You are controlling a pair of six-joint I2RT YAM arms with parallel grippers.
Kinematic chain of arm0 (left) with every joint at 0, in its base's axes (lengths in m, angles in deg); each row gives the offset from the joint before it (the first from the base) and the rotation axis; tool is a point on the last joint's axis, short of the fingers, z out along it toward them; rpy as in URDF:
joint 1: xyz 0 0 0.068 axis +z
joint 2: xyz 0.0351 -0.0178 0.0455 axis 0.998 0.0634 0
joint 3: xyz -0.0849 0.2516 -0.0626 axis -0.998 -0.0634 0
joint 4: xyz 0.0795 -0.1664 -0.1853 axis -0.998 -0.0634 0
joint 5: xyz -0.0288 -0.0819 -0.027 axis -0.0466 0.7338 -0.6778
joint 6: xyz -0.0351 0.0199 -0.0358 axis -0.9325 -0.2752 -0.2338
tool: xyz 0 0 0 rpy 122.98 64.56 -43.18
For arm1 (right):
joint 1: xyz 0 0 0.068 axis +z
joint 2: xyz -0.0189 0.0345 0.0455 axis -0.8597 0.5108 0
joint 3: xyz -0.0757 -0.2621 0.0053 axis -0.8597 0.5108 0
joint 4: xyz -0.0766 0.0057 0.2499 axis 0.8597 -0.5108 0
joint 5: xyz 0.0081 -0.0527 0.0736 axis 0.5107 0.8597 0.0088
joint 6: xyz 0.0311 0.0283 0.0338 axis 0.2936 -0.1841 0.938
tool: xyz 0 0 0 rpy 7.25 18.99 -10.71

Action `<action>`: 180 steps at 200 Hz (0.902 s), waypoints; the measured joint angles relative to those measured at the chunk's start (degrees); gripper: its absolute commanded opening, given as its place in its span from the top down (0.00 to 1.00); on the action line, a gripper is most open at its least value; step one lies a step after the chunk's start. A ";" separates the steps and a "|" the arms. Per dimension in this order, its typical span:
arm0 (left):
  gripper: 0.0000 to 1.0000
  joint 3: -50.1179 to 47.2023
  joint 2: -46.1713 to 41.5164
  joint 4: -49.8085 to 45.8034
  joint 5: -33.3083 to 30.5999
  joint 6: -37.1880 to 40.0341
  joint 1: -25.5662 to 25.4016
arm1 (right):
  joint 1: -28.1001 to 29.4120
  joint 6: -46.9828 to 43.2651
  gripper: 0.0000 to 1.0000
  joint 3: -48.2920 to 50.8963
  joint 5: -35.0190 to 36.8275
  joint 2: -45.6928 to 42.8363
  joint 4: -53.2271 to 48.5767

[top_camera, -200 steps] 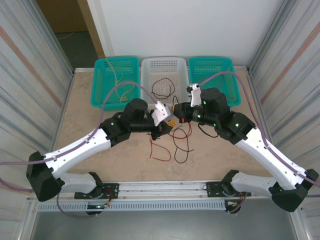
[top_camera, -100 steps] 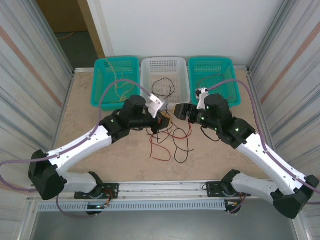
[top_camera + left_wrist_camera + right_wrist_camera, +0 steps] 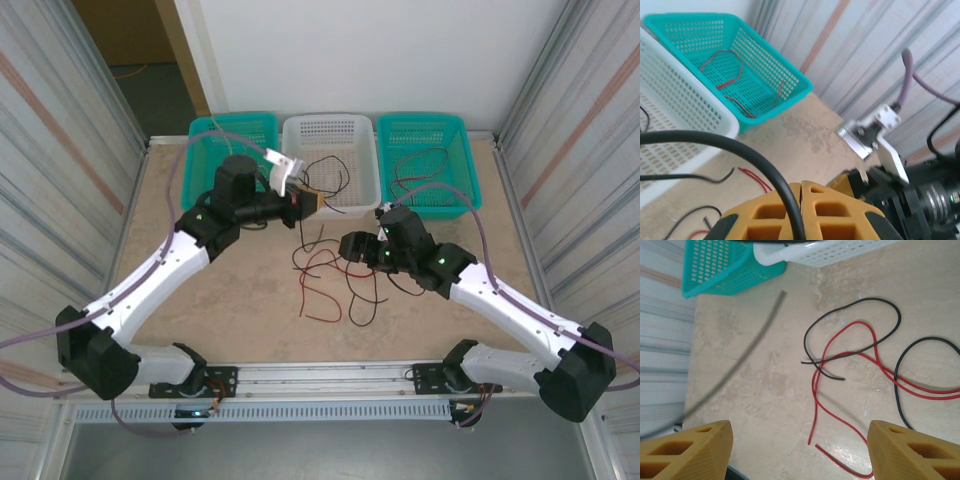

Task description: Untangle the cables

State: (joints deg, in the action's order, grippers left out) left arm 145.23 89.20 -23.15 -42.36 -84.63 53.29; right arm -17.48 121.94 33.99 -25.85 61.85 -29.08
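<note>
A beige marbled table carries a white basket between two teal baskets along its far edge. Loose red and black cables sprawl mid-table.

A robotics lab test cell: two white-and-black arms, left arm and right arm, are bolted to an aluminium rail at the near edge of a beige tabletop. Ribbed panel walls fence both sides. Three perforated plastic baskets line the far edge, and loose cables lie mid-table.

Smooth-sheathed cables, perforated plastic basket, matt stone-look table
</note>
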 measured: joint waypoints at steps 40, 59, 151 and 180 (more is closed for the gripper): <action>1.00 12.11 9.40 -0.70 0.48 -1.62 4.39 | -1.62 0.15 0.31 0.00 1.73 -3.10 -2.60; 0.97 16.72 14.51 -0.87 0.48 -2.32 5.77 | -1.70 0.24 0.32 0.00 2.97 -5.42 -4.74; 0.17 29.05 34.32 -7.41 -6.60 -2.86 7.54 | -5.60 0.15 0.31 0.44 5.73 -13.77 -13.70; 0.21 29.03 33.99 -9.90 -8.00 -2.21 7.39 | -7.50 -0.09 0.31 0.44 5.75 -13.66 -15.02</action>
State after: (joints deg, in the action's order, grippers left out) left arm 174.26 123.18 -33.05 -50.36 -86.84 60.67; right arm -24.98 121.85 34.43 -20.11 48.19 -44.10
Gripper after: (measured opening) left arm 0.811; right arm 0.689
